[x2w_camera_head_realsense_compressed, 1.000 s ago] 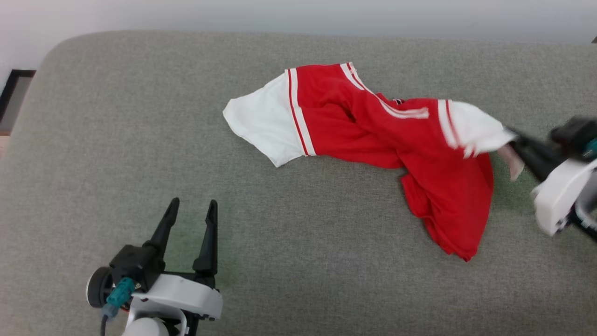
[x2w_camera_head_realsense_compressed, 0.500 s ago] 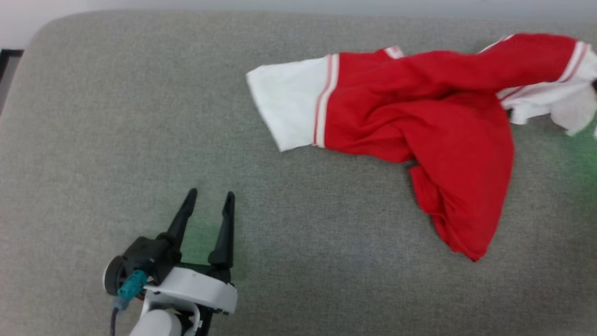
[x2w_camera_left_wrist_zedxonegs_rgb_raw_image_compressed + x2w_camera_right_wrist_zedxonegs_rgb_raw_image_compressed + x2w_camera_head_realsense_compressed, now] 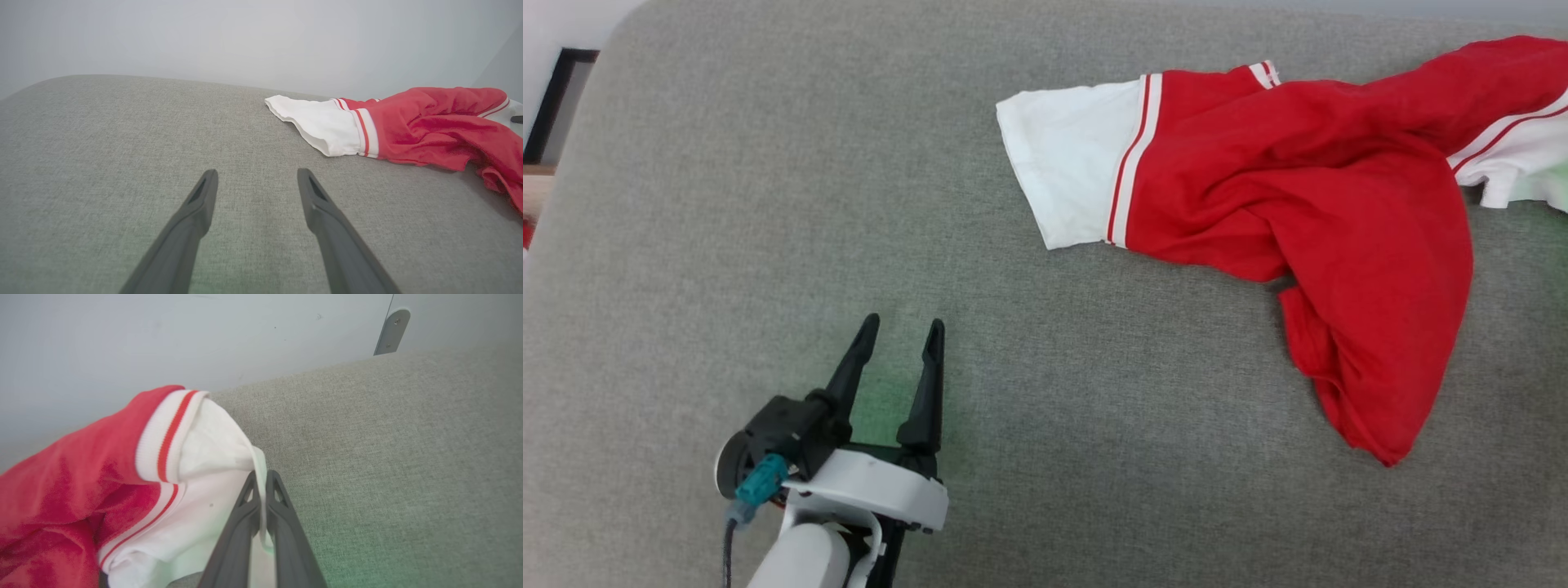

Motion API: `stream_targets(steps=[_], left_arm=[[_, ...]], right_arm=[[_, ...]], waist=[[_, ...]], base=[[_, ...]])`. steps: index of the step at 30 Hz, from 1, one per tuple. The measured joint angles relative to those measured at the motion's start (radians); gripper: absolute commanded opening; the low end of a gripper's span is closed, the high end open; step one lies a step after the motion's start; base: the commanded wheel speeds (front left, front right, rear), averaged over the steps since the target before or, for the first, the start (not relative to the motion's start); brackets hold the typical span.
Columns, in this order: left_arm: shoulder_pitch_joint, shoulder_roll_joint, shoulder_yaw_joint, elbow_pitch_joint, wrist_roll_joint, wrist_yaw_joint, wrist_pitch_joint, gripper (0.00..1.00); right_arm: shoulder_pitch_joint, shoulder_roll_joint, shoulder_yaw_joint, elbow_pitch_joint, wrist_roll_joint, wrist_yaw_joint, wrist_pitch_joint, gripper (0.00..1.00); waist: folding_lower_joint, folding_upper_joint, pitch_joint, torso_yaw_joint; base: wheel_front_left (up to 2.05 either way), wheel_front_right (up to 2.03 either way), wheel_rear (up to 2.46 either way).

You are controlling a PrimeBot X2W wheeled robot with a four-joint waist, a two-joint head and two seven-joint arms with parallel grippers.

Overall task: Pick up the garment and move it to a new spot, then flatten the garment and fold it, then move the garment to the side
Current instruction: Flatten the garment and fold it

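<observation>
The garment (image 3: 1298,196), a red shirt with white sleeves and red-and-white trim, lies crumpled across the right half of the grey cushioned surface and runs off the head view's right edge. In the right wrist view my right gripper (image 3: 262,475) is shut on the thin edge of the garment's (image 3: 61,477) white sleeve, which is pinched between the two fingertips and drawn taut. My left gripper (image 3: 903,335) stands open at the lower left, well apart from the garment, with nothing between its fingers. The left wrist view has the left gripper (image 3: 257,173) over bare fabric and the garment (image 3: 429,126) off to the right.
The grey cushioned surface (image 3: 768,204) has a rounded corner at the far left, with a dark frame (image 3: 556,98) beyond it. A pale wall stands behind, with a metal bracket (image 3: 391,330) on it.
The head camera has shifted. The right-hand sleeve has been pulled up and to the right, stretching the garment out, and the right gripper has left the head view. The left gripper stays open.
</observation>
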Motion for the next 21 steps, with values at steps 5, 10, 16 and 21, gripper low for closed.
stream_targets(steps=[5,10,16,21], left_arm=[[-0.01,0.006,0.003,0.008,-0.004,-0.005,0.0,1.0],[-0.012,0.039,0.008,0.005,-0.004,-0.013,0.011,1.0],[-0.019,0.109,0.037,-0.056,-0.011,-0.017,0.067,1.0],[-0.019,0.181,0.079,-0.111,-0.033,-0.02,0.135,1.0]], right_arm=[[0.023,0.0,-0.005,0.002,-0.048,0.0,-0.028,1.0],[0.053,0.031,0.037,-0.055,-0.091,0.0,-0.14,1.0],[0.229,0.021,0.103,-0.292,-0.07,0.0,-0.263,1.0],[0.389,-0.006,0.141,-0.511,-0.075,0.0,-0.318,1.0]], waist=[[0.0,0.0,-0.014,-0.009],[0.0,0.0,-0.044,-0.025],[0.0,0.0,-0.081,-0.072],[0.0,0.0,-0.104,-0.133]], base=[[0.0,0.0,0.0],[0.0,0.0,0.0],[0.0,0.0,0.0],[0.0,0.0,0.0]])
